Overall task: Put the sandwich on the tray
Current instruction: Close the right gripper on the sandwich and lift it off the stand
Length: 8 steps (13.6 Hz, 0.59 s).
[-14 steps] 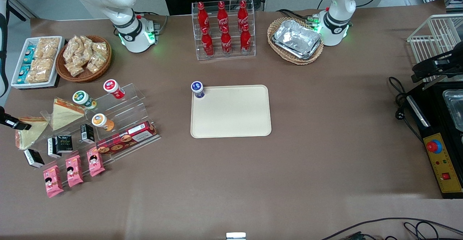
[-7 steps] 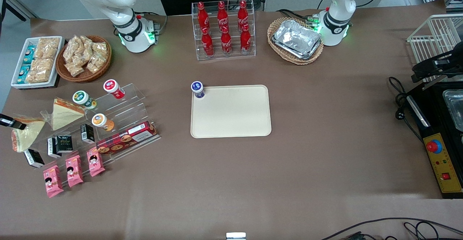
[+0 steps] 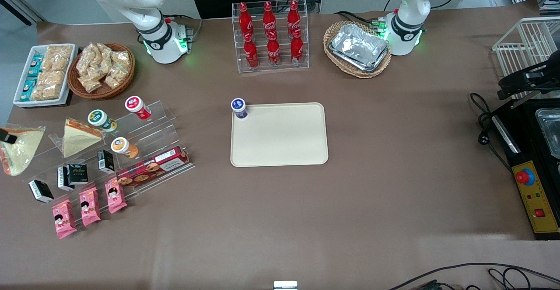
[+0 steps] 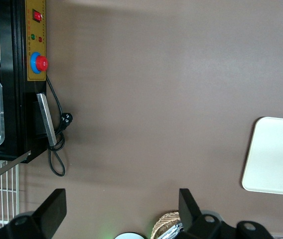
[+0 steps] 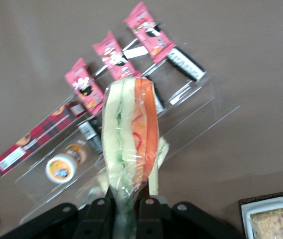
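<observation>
Sandwich is up off the display, tray run comes next

Tray [image 3: 280,150] sits mid-table, bare except a small cup on one corner; the sandwich [image 3: 16,150] has lifted off the acrylic stand toward the working arm's end, hand [image 5: 129,206] clamped on its tip.

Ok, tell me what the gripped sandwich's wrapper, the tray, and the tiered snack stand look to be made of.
Sandwich, shut in the gripper lifted above the stand: thin clear plastic film, seemingly; glossy, wrinkled, filling visible through it.
Tray: probably moulded plastic; matte cream, uniform, rounded corners, low rim.
Stand: looks like clear acrylic; see-through steps with bright edges, table showing through.
</observation>
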Available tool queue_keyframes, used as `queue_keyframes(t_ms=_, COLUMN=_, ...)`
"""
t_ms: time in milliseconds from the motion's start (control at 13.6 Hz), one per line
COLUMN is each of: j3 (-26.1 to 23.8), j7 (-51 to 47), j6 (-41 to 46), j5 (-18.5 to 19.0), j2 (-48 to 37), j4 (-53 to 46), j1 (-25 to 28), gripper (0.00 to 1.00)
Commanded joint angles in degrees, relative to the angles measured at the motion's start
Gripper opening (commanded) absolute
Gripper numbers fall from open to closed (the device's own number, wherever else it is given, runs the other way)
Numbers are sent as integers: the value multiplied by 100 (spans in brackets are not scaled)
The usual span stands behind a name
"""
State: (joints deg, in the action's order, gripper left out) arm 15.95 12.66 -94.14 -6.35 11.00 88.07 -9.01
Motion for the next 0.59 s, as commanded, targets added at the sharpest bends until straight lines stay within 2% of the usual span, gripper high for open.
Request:
queue_keyframes(t_ms=0, j3=-30, j7=227, j6=633, j5=-24, j2=52, j4=-501, j1=277, gripper=18)
queue_keyframes(t_ms=220, j3=-249, j7=1070, j6=643, j5=-16, j2=-114, j4=-554, j1=400, gripper=18)
queue_keyframes(t_ms=514, j3=-820, j7=1099, j6=783, j5=-16, j2=-370, j4=-554, j1=400, gripper=17)
